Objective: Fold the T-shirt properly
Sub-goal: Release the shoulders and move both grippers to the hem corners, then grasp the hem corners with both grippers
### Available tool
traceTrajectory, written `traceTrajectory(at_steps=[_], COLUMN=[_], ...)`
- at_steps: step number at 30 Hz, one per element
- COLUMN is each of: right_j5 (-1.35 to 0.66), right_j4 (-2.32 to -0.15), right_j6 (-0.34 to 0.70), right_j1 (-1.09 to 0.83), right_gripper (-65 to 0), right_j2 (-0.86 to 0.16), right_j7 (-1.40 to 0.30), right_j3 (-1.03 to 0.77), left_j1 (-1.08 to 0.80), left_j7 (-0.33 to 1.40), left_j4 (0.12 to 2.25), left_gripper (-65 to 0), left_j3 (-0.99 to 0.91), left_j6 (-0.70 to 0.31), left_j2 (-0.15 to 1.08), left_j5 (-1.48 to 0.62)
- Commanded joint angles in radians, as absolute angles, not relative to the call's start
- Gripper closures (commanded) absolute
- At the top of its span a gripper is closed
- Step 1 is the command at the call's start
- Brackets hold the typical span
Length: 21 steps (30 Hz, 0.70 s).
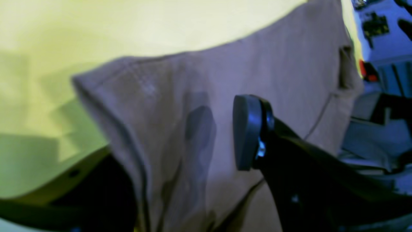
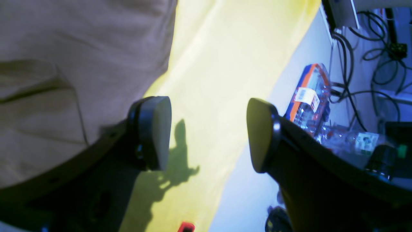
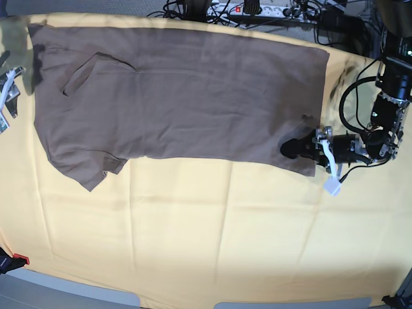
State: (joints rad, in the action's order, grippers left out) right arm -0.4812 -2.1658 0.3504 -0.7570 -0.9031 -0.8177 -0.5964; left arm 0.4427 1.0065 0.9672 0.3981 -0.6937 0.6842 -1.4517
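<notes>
Left wrist view: my left end effector [image 1: 193, 135] straddles a corner of the soft taupe short-sleeved T-shirt [image 1: 264, 71]. One dark pad stands clear above the cloth; the other shows only as a dark shape through the fabric, so the jaws are parted around the hem, and I cannot tell whether they pinch it yet. The weave looks thin and limp, and I judge it will drape and slide rather than hold any shape.

Right wrist view: my right end effector [image 2: 207, 133] hangs wide open and empty over the pale-yellow cloth [image 2: 225, 58] covering the table, the shirt just to its left.

Base view: the shirt lies spread flat across the far half of the yellow cloth, collar to the left, hem to the right, where the left end effector sits at the near hem corner. I would take hold at hem corners and shoulder seams, where doubled stitching gives firmer purchase.
</notes>
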Motion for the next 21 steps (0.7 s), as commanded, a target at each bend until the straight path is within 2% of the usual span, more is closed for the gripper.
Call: traceTrajectory(at_steps=[1, 5, 7, 12, 15, 21], right_j5=[-0.476, -0.542, -0.614, -0.747, -0.825, -0.864], right_j4=[-2.166, -2.069, -1.985, -1.716, -1.544, -1.188], right_j6=[0.34, 0.39, 0.447, 0.58, 0.626, 0.677], right_j1=[-0.738, -0.625, -0.528, -0.264, -0.115, 0.131], right_gripper=[-39.0, -39.0, -39.0, -39.0, -39.0, -39.0], right_j2=[-0.911, -0.841, -0.792, -0.684, -0.648, -0.64], right_j7=[-0.779, -0.695, -0.693, -0.696, -0.733, -0.769], right_j3=[-0.609, -0.608, -0.608, -0.608, -0.604, -0.492], left_j1=[0.459, 0.467, 0.473, 0.497, 0.499, 0.498], left_j7=[1.002, 0.917, 0.859, 0.798, 0.784, 0.785], left_j4=[0.975, 0.975, 0.975, 0.975, 0.975, 0.975], left_gripper=[-24.0, -5.8, 0.0, 0.0, 0.0, 0.0], left_j3=[0.392, 0.391, 0.39, 0.39, 0.39, 0.39], left_j6=[-0.698, -0.698, -0.698, -0.698, -0.698, -0.698], left_j2=[0.701, 0.701, 0.701, 0.701, 0.7, 0.694], left_j5=[-1.453, -1.406, -1.355, -1.26, -1.229, -1.23])
